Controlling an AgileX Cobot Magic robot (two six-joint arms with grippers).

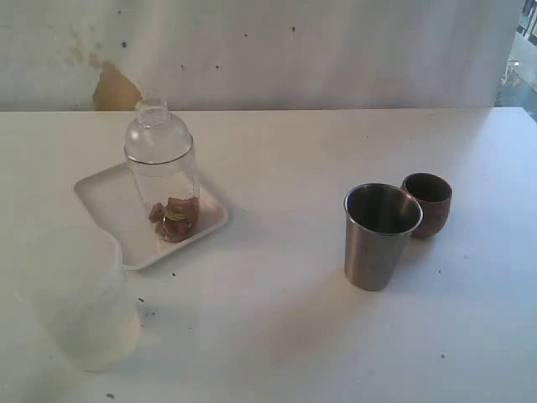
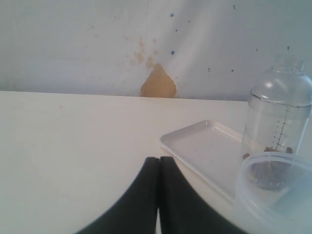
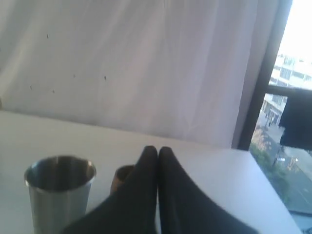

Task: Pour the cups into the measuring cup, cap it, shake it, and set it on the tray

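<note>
Closed on nothing, my left fingers and right fingers hang clear above the desk, I judge because the capped measuring cup, brown bits inside, already stands on the tray, steel cup and wooden cup upright well aside.

The left gripper holds its two dark fingers pressed flat together, tips touching. The right gripper is posed alike, its curved fingers meeting along their inner edges.
</note>
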